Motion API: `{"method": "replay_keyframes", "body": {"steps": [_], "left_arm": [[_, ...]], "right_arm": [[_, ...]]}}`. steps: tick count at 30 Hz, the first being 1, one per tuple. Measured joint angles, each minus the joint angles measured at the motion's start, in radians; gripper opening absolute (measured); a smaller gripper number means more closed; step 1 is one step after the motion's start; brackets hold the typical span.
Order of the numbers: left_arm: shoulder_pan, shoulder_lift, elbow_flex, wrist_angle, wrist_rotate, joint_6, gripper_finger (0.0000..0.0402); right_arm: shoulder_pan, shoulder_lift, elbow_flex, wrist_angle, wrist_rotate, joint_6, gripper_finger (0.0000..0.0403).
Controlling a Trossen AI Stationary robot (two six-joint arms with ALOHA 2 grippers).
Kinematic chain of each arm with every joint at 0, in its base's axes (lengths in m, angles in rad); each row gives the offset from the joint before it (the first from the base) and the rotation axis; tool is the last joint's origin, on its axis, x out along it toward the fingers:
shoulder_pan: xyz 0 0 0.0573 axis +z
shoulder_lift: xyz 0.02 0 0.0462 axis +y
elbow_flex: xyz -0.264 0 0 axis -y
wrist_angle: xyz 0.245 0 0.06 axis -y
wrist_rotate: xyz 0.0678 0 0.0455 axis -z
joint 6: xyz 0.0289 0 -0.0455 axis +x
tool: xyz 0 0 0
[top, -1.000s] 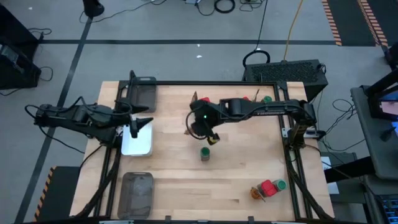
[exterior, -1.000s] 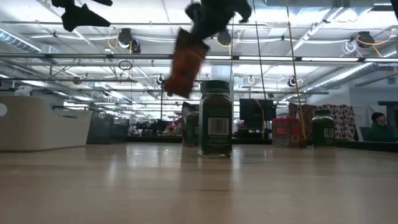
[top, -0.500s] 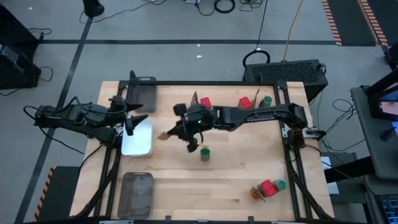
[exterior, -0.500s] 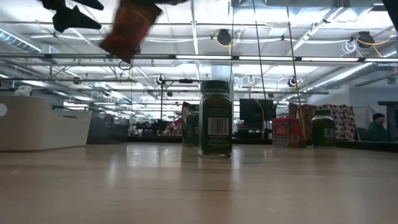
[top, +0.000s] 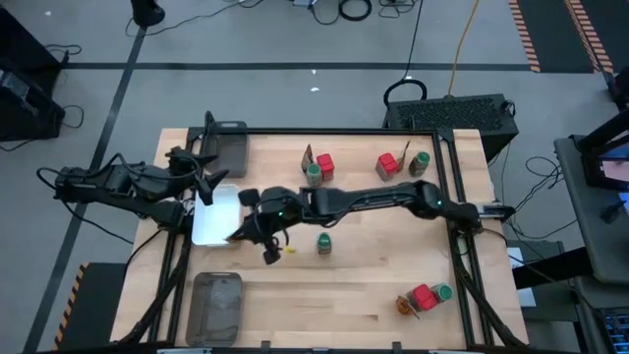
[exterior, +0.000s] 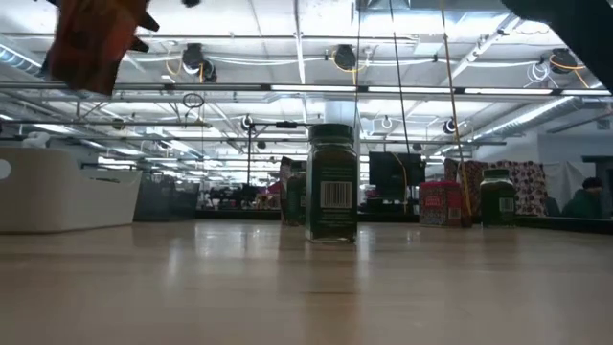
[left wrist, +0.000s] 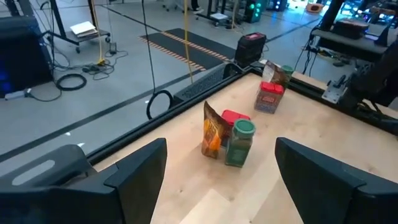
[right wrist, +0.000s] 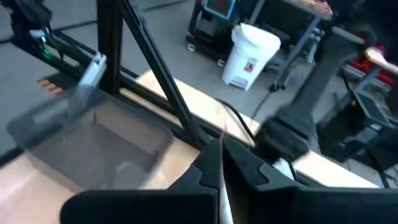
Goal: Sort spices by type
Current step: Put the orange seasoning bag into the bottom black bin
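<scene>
Near right corner of the table (top: 373,295): one red box (top: 422,294), one green-lidded jar (top: 443,292) and one brown-orange sachet (top: 404,306), bunched together and touching or nearly so. Near left corner: a grey mesh tray (top: 215,305).

Mid table: a lone jar (top: 323,241) stands upright, green lid, dark contents, barcode label facing the low camera. Just left of it the right gripper (top: 257,232) reaches across from the right side, fingers pinched tight on a thin sachet (exterior: 96,38), which hangs above the table near the right edge of the white dish (top: 218,214). In the right wrist view the sachet's edge shows as a pale sliver between the closed fingers.

Left side: the left gripper (top: 203,177) hovers over the far end of the white dish, jaws spread wide, holding nothing.

Far row: a second mesh tray (top: 226,147) at the far left corner. Right of it a sachet (left wrist: 211,130), a box (left wrist: 233,119) and a jar (left wrist: 240,142) stand close together. Further right another box (left wrist: 271,97), sachet (left wrist: 273,73) and jar (left wrist: 286,72) form a cluster by the far right edge.
</scene>
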Motion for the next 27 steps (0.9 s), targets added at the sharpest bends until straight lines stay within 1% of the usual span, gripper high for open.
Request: {"method": "replay_keyframes", "body": {"steps": [6,10,12,14,19,23,26,27], "left_arm": [[0.000,-0.002,0.000,-0.079,-0.013,-0.032,0.0303],[0.000,-0.002,0.000,-0.113,-0.010,-0.083,0.0303],[0.000,-0.004,0.000,-0.127,0.007,-0.116,0.0303],[0.000,-0.006,0.000,-0.135,0.021,-0.168,0.0303],[0.000,-0.006,0.000,-0.141,0.077,-0.184,0.0303],[0.000,-0.006,0.000,-0.146,0.112,-0.177,0.0303],[0.000,-0.009,0.000,-0.162,0.151,-0.147,0.0303],[0.000,-0.010,0.000,-0.169,0.162,-0.135,0.0303]], "right_arm": [[0.043,0.074,0.099,0.032,-0.021,0.069,0.0000],[0.070,0.086,0.104,0.034,-0.019,0.071,0.0000],[0.082,0.086,0.104,0.025,0.000,0.099,0.0000],[0.089,0.083,0.104,0.016,0.047,0.183,0.0000],[0.081,0.073,0.104,-0.059,0.067,0.370,0.0000],[0.055,0.079,0.104,-0.201,0.067,0.536,0.0000],[0.021,0.082,0.104,-0.306,0.069,0.692,0.0000],[0.011,0.083,0.104,-0.336,0.071,0.717,0.0001]]}}
